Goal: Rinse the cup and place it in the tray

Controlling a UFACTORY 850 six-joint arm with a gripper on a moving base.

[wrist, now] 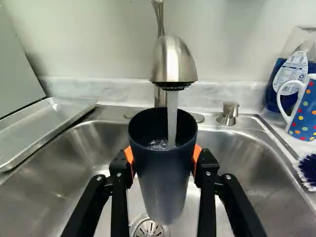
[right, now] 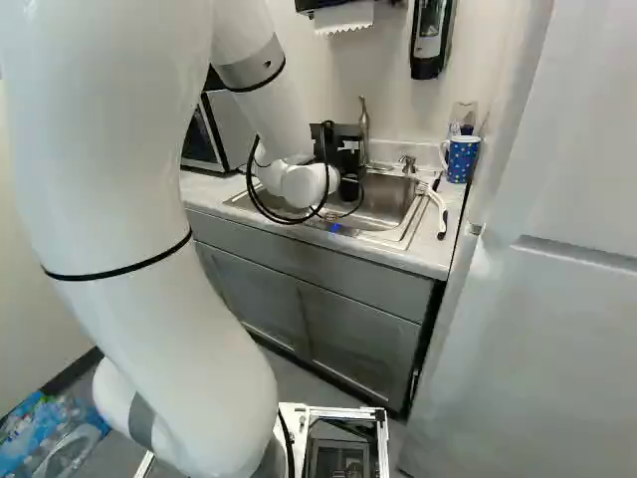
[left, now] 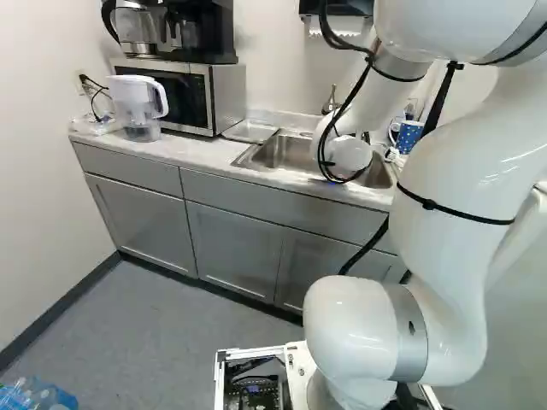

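By the black two-fingered gripper (wrist: pixel 163 156), closed on its sides, the tall dark-blue cup (wrist: pixel 163 185) was held upright over the stainless-steel sink (wrist: pixel 249 165). The shallow metal tray (wrist: pixel 47 118) was placed left. Beyond, rinsing was under way beneath the silver tap (wrist: pixel 174 61); next, emptying seemed required before the cup was carried left.

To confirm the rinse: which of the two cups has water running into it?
The plain dark cup, held by the gripper under the faucet. The other, a blue mug with coloured dots, stands on the counter.
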